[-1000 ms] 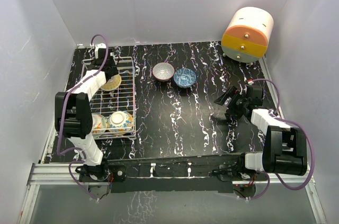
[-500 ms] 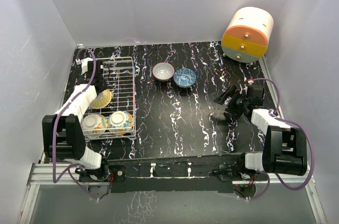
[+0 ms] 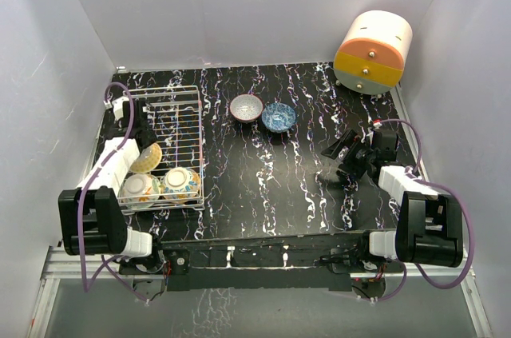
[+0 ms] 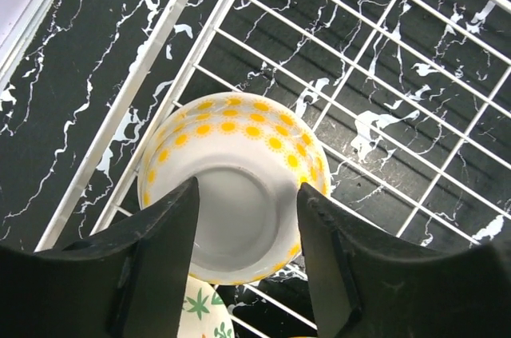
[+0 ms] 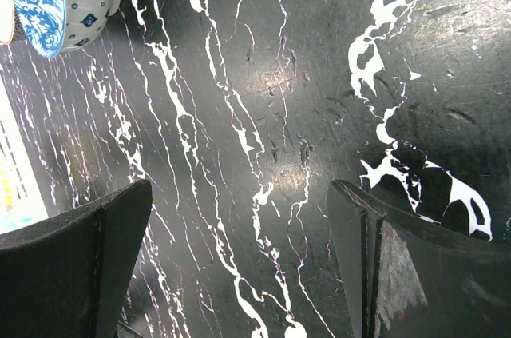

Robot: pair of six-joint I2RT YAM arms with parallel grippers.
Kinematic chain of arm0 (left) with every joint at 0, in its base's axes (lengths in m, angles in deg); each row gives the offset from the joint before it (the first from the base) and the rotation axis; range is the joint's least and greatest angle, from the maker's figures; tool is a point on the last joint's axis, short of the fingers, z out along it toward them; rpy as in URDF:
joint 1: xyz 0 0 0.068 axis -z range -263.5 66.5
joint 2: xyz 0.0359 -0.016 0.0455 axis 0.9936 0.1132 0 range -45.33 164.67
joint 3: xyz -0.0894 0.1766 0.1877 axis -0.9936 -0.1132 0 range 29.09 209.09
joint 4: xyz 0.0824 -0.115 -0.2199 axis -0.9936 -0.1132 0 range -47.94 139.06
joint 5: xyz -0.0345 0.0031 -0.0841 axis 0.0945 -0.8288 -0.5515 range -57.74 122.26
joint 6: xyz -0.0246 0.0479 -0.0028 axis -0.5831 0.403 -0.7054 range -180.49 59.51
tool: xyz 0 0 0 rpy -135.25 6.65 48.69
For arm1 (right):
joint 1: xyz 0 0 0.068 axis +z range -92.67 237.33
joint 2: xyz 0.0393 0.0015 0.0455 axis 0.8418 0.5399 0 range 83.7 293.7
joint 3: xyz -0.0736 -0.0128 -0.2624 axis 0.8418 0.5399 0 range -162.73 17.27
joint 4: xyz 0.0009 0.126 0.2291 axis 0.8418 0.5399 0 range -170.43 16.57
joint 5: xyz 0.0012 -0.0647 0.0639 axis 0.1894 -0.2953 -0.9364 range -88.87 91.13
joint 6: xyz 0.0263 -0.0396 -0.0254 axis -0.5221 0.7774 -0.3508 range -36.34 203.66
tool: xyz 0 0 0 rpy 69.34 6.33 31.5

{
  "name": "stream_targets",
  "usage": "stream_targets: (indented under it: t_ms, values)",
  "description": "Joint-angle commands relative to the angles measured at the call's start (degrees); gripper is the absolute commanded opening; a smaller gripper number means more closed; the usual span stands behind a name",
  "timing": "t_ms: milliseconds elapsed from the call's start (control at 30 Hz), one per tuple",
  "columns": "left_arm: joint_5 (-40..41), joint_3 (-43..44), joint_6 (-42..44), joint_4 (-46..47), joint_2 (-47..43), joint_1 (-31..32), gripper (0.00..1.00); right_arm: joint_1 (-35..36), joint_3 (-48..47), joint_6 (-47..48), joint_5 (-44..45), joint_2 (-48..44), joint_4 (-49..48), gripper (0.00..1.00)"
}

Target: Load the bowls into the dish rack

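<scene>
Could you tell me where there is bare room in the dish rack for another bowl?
The far half of the dish rack is bare, from the yellow-flowered bowl back to its far wall. The near end is crowded: two bowls fill it side by side.

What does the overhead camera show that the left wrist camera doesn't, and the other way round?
Only overhead: two bowls on the table outside the rack, a grey bowl and a blue bowl, plus the drum and the right end effector. Only the left wrist: the yellow-flowered bowl seen close up from its pale underside, between the fingers of the left end effector. Both: that bowl and the white dish rack.
</scene>
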Motion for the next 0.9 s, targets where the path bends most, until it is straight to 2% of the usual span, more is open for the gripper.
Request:
stream_targets:
  t_ms: [0, 233, 300, 333, 600, 733, 867]
  values:
    - [-1.6, -1.5, -0.8, -5.2, -2.2, -0.8, 0.55, -0.3, 0.0, 0.0, -0.8, -2.1, -2.7, 0.95]
    - [-3.3, -0.1, 0.9, -4.8, -6.3, -0.9, 0.82, -0.4, -0.2, 0.2, -0.7, -2.2, -2.5, 0.94]
    - [-3.0, 1.3, 2.0, -4.7, -7.2, -0.8, 0.95, -0.3, -0.6, 0.5, -0.5, -2.3, -1.9, 0.95]
    - [-3.0, 2.1, 2.6, -4.6, -7.5, -0.8, 0.97, -0.3, -0.8, 0.5, -0.3, -2.5, -1.7, 0.95]
    - [-6.0, 8.7, 6.9, -4.1, -9.0, 1.5, 0.97, -0.4, -1.8, 0.2, 0.6, -2.4, -0.6, 0.94]
    - [-4.9, 12.0, 10.6, -1.3, -7.5, 11.9, 0.97, -0.4, -2.8, -0.4, 1.7, -2.3, -0.3, 0.94]
    - [-6.9, 16.7, 14.5, 2.9, -2.0, 23.3, 0.97, -0.4, -4.5, -1.2, 1.7, -1.2, 0.3, 0.94]
